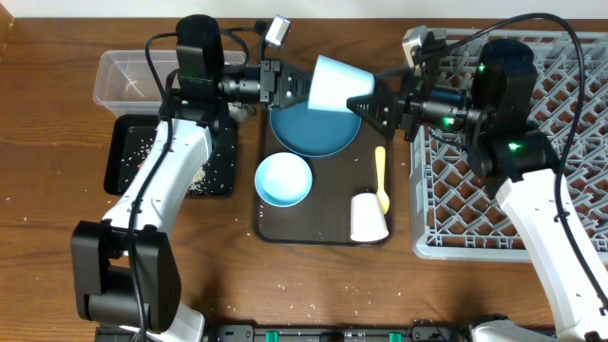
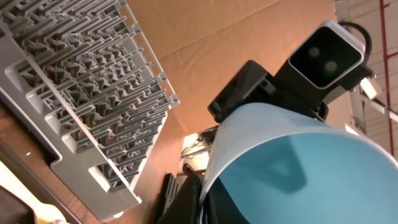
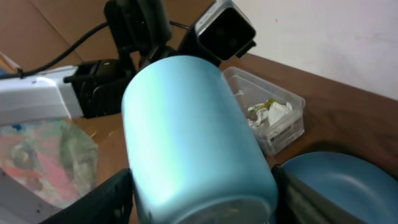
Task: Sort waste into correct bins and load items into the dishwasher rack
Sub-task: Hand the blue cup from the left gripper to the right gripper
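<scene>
The light blue cup (image 1: 332, 84) hangs tilted in the air above the dark blue plate (image 1: 313, 128), between both arms. My left gripper (image 1: 285, 85) pinches its rim (image 2: 298, 168), with one finger inside the cup (image 2: 202, 199). My right gripper (image 1: 366, 103) is closing around the cup's base (image 3: 193, 143). The light blue bowl (image 1: 283, 179), the pink cup (image 1: 368, 218) lying on its side, and the yellow spoon (image 1: 381, 176) lie on the brown serving tray (image 1: 323, 228). The grey dishwasher rack (image 1: 513, 190) stands at the right.
The clear tub (image 1: 133, 78) at the back left holds white paper scraps with yellow-green bits (image 3: 273, 118). The black tray (image 1: 171, 157) in front of it holds loose rice. A few rice grains lie on the wooden table near the front edge.
</scene>
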